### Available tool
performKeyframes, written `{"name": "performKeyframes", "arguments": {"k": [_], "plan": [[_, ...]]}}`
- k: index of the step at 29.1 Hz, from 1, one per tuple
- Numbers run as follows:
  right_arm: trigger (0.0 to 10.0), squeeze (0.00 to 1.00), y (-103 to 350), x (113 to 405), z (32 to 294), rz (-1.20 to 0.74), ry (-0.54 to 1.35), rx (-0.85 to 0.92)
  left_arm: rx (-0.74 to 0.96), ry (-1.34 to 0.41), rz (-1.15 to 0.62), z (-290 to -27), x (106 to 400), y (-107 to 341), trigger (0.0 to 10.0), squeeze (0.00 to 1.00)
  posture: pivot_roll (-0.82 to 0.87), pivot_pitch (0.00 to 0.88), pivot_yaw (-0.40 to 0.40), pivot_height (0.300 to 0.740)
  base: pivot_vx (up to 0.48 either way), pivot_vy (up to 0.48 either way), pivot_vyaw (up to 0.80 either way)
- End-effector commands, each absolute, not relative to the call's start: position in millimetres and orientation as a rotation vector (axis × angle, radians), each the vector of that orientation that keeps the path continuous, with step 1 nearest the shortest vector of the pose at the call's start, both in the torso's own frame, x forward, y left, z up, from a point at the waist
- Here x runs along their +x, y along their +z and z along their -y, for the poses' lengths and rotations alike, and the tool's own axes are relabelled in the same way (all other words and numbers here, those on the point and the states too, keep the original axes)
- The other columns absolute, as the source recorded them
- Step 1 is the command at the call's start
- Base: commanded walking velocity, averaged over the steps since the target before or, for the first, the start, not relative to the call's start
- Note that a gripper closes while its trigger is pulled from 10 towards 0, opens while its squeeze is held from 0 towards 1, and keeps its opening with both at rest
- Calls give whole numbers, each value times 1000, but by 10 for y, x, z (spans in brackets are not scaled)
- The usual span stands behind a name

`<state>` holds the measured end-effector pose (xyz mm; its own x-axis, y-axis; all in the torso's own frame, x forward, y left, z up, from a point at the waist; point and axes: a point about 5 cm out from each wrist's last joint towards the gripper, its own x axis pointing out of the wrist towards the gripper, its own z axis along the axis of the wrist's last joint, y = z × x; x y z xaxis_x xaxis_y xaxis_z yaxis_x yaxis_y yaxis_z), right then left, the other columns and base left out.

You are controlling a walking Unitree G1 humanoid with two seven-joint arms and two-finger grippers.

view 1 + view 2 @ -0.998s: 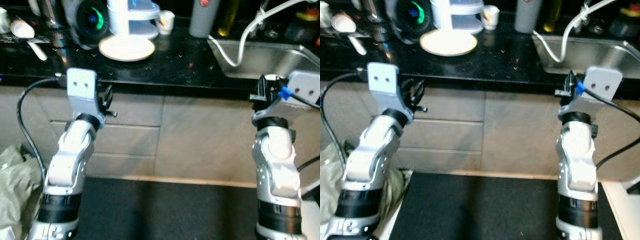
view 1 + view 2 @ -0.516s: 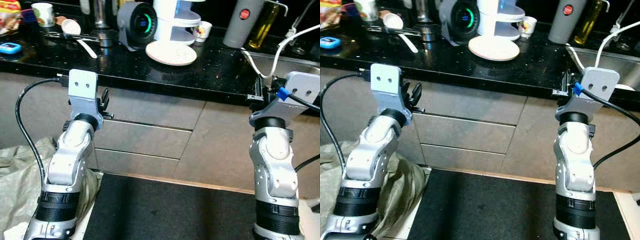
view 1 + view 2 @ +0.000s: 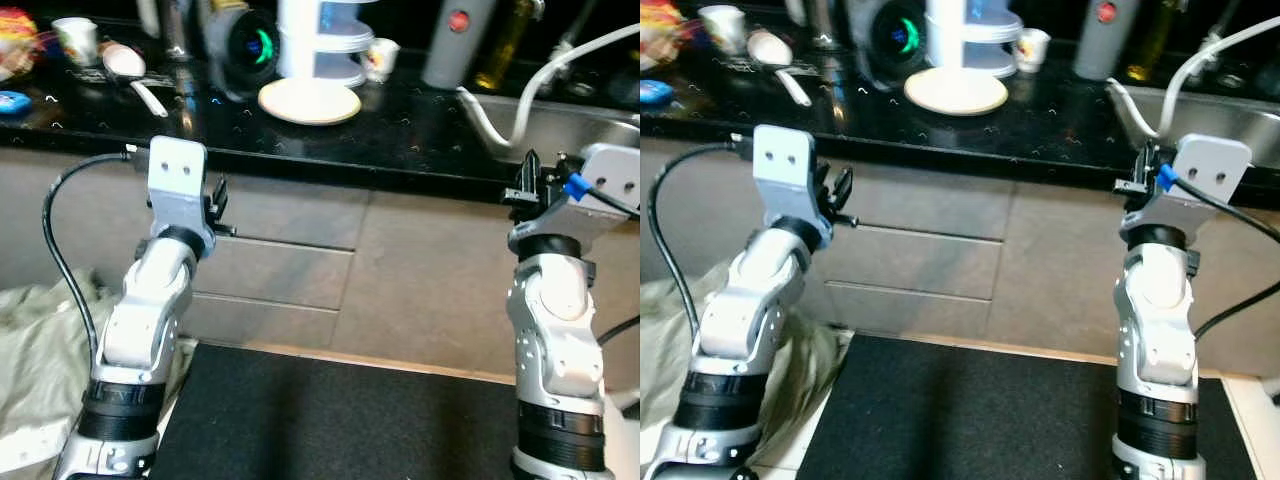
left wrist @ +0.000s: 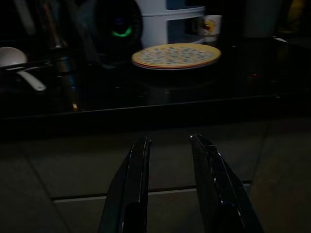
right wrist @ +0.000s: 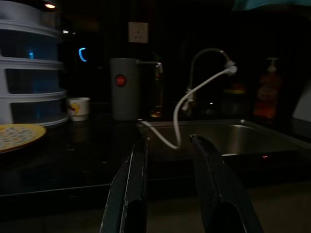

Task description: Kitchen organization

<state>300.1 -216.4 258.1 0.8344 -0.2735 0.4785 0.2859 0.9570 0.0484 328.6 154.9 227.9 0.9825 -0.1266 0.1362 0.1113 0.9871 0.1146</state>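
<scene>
A yellow patterned plate (image 3: 310, 100) lies on the black countertop (image 3: 400, 140), in front of a white stacked container (image 3: 320, 40). Beside them stand a small cup (image 3: 378, 58) and a grey bottle with a red button (image 3: 455, 40). My left gripper (image 4: 169, 141) is held up before the counter's front edge, left of the plate, open and holding nothing. On the other side, my right gripper (image 5: 169, 140) is raised at the counter edge by the sink (image 3: 570, 125), also open and holding nothing.
A round black device with a green light (image 3: 245, 50), a white spoon (image 3: 130, 72) and a cup (image 3: 75, 38) sit at the counter's left. A white hose (image 3: 520, 90) hangs into the sink. Grey drawers (image 3: 280, 270) face me. A dark mat (image 3: 330, 420) and a crumpled cloth (image 3: 30, 340) cover the floor.
The whole picture has shifted as the camera moved; both arms keep the same raised pose with open fingers. Nothing on the counter has moved.
</scene>
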Motion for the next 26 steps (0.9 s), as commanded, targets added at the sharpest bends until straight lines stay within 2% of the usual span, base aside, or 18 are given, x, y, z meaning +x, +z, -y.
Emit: {"name": "performKeyframes", "arguments": {"k": [1,9,16,19,20,21,22,25,26], "plan": [[10000,0,2581,2992,2153,505,-292,-23,95,-112,108,-1577,3298,2222,10000,0,95,43,-55,740,0,0,0],[10000,0,2561,2996,2138,498,-286,-20,89,-111,101,-1596,3294,2214,10000,0,95,43,-55,740,0,0,0],[10000,0,2274,3063,2157,375,-255,143,-88,-144,135,-1628,3267,2215,10000,0,97,37,-56,740,0,0,0],[10000,0,1715,3093,2080,179,-188,83,227,-219,-112,-1660,3199,1549,10000,0,104,28,-56,740,0,0,0],[10000,0,1387,3073,2059,63,-177,74,259,-222,-216,-1724,3137,1220,10000,0,104,28,-56,740,0,0,0],[10000,0,1387,3073,2059,63,-177,74,259,-222,-216,-1724,3137,1220,10000,0,104,28,-56,740,0,0,0],[10000,0,1036,3018,2022,-77,-156,74,277,-183,-322,-1807,3058,901,10000,0,105,24,-55,740,0,0,0],[10000,0,810,2959,1993,-169,-142,77,281,-153,-392,-1862,2989,699,10000,0,105,24,-55,740,0,0,0],[10000,0,590,2871,1954,-260,-126,59,292,-140,-431,-1873,2908,545,10000,90,105,23,-63,740,0,0,0]]}}
